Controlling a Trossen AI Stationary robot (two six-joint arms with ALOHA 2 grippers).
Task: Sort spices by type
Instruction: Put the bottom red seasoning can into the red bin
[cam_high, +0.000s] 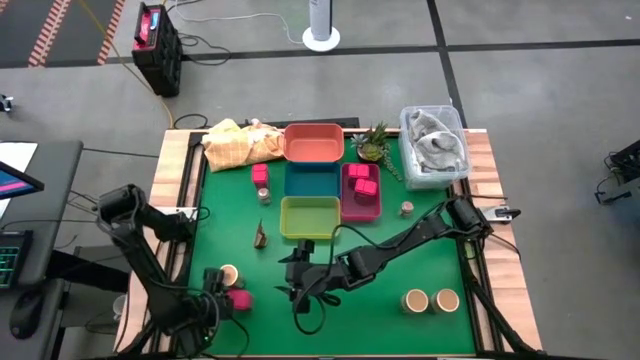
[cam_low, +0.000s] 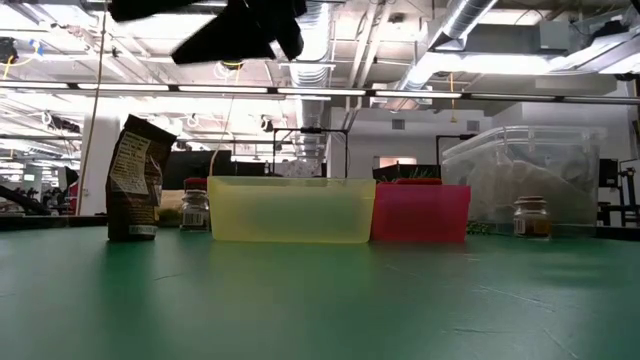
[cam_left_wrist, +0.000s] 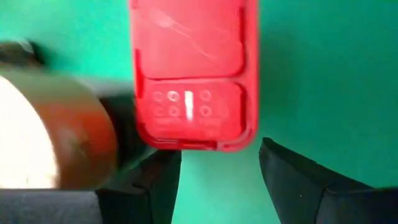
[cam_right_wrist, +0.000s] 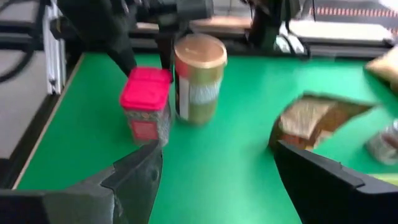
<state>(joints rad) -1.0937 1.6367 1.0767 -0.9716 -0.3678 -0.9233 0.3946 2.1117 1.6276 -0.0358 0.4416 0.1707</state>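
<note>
**Trays at centre, jars toward the edges**

In the high view four trays cluster at upper centre: one tray (cam_high: 313, 142) uppermost, a second (cam_high: 311, 180) directly below it, a third (cam_high: 310, 217) below that, and a fourth (cam_high: 361, 205) touching the right sides of the lower two, holding two boxes (cam_high: 363, 179). A plant (cam_high: 376, 143) sits right of the top tray, an open bin (cam_high: 433, 146) further right. Left of the trays stand a box and small jar (cam_high: 261, 182), a cloth (cam_high: 240, 142) above them. Lower left — a jar (cam_high: 228, 275) beside a box (cam_high: 240, 299). Lower right — two jars (cam_high: 431, 300) side by side.
</note>
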